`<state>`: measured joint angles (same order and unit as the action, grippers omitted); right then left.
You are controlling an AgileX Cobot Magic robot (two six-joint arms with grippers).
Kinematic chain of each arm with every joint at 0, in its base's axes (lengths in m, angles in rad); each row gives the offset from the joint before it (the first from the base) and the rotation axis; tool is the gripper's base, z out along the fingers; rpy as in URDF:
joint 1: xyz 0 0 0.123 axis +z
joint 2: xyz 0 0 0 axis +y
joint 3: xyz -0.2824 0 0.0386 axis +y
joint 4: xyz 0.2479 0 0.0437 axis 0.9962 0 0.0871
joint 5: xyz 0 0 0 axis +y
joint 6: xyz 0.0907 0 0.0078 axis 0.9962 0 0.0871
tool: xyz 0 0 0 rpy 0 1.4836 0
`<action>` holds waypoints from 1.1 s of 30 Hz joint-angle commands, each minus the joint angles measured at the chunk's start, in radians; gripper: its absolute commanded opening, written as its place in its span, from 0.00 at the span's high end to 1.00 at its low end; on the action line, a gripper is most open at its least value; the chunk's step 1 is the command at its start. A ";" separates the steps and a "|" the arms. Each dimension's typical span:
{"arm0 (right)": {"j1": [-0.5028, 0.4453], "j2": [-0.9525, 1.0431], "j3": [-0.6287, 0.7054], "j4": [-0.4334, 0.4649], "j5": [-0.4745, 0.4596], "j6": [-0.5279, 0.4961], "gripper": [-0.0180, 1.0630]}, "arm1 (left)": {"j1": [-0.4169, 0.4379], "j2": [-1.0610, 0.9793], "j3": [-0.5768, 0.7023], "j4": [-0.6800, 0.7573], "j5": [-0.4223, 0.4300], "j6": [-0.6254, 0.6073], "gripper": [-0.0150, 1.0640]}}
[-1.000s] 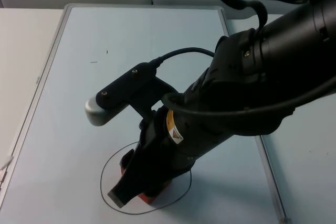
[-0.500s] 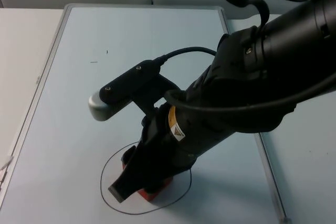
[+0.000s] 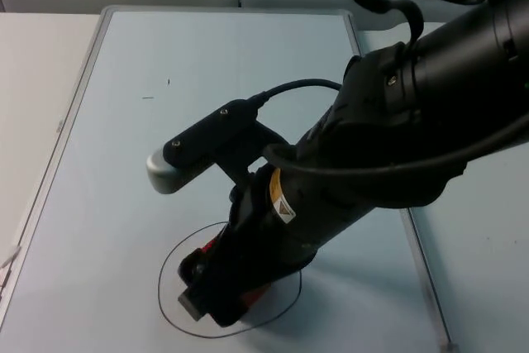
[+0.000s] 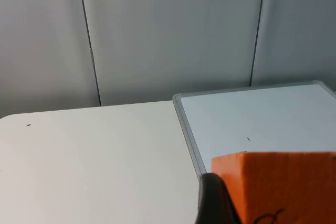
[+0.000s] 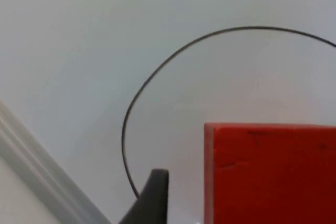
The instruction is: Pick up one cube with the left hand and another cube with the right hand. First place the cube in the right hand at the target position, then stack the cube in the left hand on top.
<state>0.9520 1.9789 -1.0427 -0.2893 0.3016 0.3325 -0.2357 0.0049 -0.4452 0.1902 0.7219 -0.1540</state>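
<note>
Right gripper (image 3: 211, 299) sat low inside the drawn circle (image 3: 169, 258), letting go of the red cube (image 5: 270, 174), left gripper (image 4: 231, 211) gripped the orange cube (image 4: 278, 187).

grey partition wall (image 4: 168, 35), white table top (image 4: 89, 161)

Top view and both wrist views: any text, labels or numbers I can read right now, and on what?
No readable words or numbers.
Yellow sticker on the right arm: a warning mark, too small to read.
Orange cube at the left gripper: a black scribble, not legible.
Red cube: faint dark marks, not text.
</note>
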 commanded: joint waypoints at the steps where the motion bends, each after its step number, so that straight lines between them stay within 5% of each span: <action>1: -0.002 -0.071 -0.015 0.003 0.026 0.004 0.16 | -0.004 -0.005 0.001 0.003 -0.020 -0.003 0.99; 13: -0.002 -0.586 -0.018 -0.001 0.050 -0.087 0.16 | -0.004 -0.005 0.001 0.003 -0.020 -0.003 0.99; 18: -0.002 -0.823 -0.005 -0.001 0.141 -0.193 0.16 | -0.004 -0.005 0.001 0.003 -0.020 -0.003 0.99; 27: -0.002 -1.155 0.240 -0.001 0.140 -0.207 0.16 | -0.004 -0.005 0.001 -0.017 -0.033 -0.002 0.99; 33: -0.002 -1.285 0.319 -0.001 0.140 -0.178 0.16 | -0.004 0.033 0.001 -0.227 -0.091 0.194 0.99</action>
<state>0.9520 0.7298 -0.7392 -0.2909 0.4505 0.1454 -0.2357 0.0158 -0.4445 0.0526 0.6728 -0.0242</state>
